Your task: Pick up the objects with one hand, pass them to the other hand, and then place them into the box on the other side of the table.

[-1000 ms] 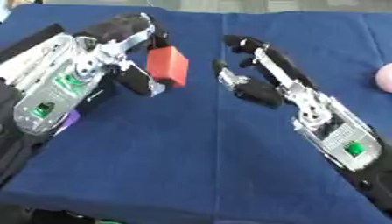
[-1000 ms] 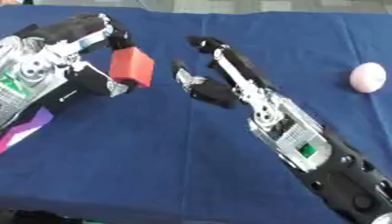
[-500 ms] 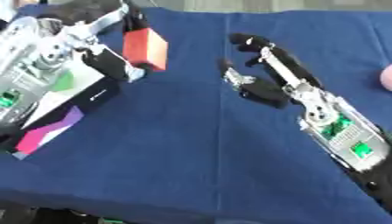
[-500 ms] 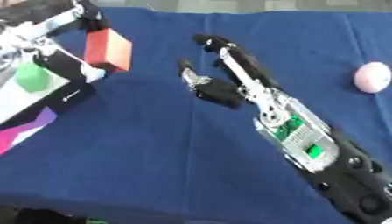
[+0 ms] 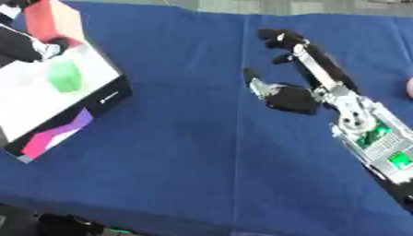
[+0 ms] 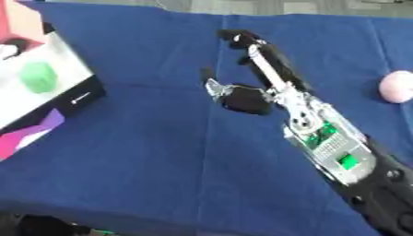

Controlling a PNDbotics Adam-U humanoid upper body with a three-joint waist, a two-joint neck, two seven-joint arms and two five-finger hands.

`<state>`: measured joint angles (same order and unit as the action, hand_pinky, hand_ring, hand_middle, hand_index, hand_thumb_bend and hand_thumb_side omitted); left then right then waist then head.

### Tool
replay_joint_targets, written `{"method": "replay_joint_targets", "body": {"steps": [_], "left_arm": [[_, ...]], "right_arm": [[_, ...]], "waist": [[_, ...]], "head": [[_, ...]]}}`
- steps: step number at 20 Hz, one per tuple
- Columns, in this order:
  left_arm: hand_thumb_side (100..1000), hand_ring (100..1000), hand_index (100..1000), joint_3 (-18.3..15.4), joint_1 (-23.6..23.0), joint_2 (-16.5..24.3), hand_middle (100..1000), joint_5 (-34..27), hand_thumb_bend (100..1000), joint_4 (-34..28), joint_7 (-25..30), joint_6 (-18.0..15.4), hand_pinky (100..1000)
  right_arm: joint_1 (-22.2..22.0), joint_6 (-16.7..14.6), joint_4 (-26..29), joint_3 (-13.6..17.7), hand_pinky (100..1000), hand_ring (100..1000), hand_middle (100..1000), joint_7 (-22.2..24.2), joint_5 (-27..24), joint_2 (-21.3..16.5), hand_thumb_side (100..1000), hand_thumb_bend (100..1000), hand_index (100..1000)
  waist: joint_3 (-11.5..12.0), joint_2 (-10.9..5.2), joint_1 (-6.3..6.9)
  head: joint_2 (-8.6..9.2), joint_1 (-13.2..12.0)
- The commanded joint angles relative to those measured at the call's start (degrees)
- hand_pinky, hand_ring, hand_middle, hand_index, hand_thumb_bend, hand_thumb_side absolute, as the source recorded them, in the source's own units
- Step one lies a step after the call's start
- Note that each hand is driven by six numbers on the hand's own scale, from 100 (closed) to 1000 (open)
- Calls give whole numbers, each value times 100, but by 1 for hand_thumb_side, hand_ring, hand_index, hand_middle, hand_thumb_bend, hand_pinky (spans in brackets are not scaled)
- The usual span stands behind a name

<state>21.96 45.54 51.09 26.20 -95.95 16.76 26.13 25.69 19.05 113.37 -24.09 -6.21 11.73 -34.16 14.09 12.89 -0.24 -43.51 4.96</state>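
A red block (image 5: pixel 53 19) sits at the top left corner, over the far end of the box (image 5: pixel 106 98), with my left hand (image 5: pixel 18 46) shut on it; most of that hand is cut off by the picture's edge. The box is white inside, with a black wall and a pink and purple pattern. A green object (image 5: pixel 64 76) lies in it. My right hand (image 5: pixel 292 97) is open over the middle of the table with nothing in it, its fingers (image 5: pixel 278 37) stretched towards the far side.
A pink ball (image 6: pixel 397 86) lies on the blue tablecloth (image 5: pixel 177 152) at the right edge, beyond my right arm. The table's front edge runs along the bottom, with dark floor below it.
My left hand has carried the red block leftwards and away from my right hand, over the box, which now shows uncovered. My right hand has stayed open, almost in place.
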Motion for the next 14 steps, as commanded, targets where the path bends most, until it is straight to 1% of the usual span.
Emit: {"method": "replay_joint_targets", "body": {"steps": [1, 7, 14], "left_arm": [[100, 616, 407, -273, -62, 391, 529, -165, 191, 176, -227, -2, 738], [100, 620, 412, -408, -225, 409, 532, -218, 180, 778, -490, -152, 745], [100, 620, 416, -521, -319, 347, 532, -196, 175, 1278, -700, -284, 748]], "right_arm": [[49, -115, 122, 139, 776, 902, 882, -128, -78, -160, 396, 233, 919], [66, -284, 122, 270, 772, 896, 877, -383, -202, -191, 390, 229, 915], [117, -427, 122, 345, 770, 892, 872, -538, -300, -213, 385, 225, 912]], "waist": [[-24, -56, -7], [-102, 8, -92], [-152, 95, -129]], "head": [[95, -191], [194, -528], [295, -887]]}}
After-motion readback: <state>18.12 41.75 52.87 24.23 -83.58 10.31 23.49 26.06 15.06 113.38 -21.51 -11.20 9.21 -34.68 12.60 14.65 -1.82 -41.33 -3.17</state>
